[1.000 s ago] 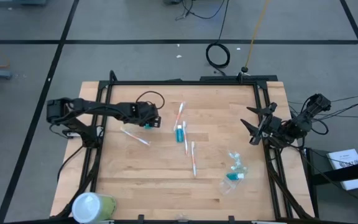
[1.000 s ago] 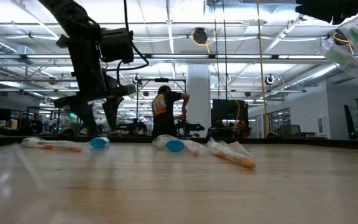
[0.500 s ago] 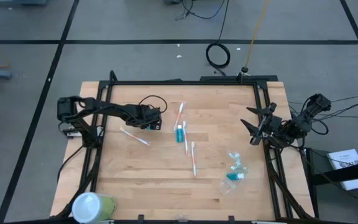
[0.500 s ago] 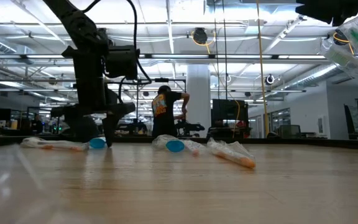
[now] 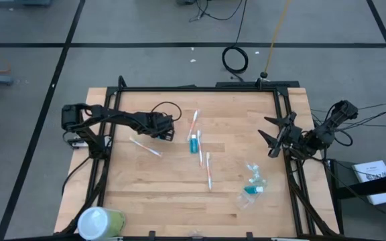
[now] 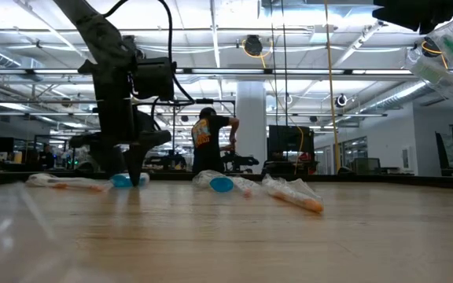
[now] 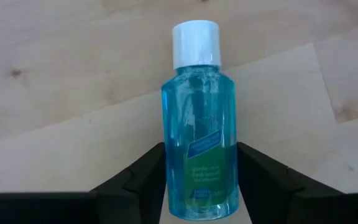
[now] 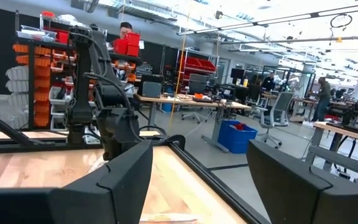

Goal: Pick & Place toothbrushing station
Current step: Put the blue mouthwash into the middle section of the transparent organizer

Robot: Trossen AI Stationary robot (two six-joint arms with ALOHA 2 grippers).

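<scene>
Lying flat on the wooden table at about ten o'clock, a small teal bottle (white cap pointing away) is flanked by the left gripper, whose fingers touch its sides. Toothbrushes are scattered centrally. At three o'clock, the right gripper is held with jaws apart.

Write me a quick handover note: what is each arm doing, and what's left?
Left end effector: shut on a small clear teal bottle with white cap, lying on the wooden table.
Right end effector: open, waiting at the table's right edge.
Another teal bottle and thin white-orange toothbrushes lie mid-table; clear plastic holder nearer the right arm.
Bottle not lifted yet; loose pieces left to gather.
</scene>
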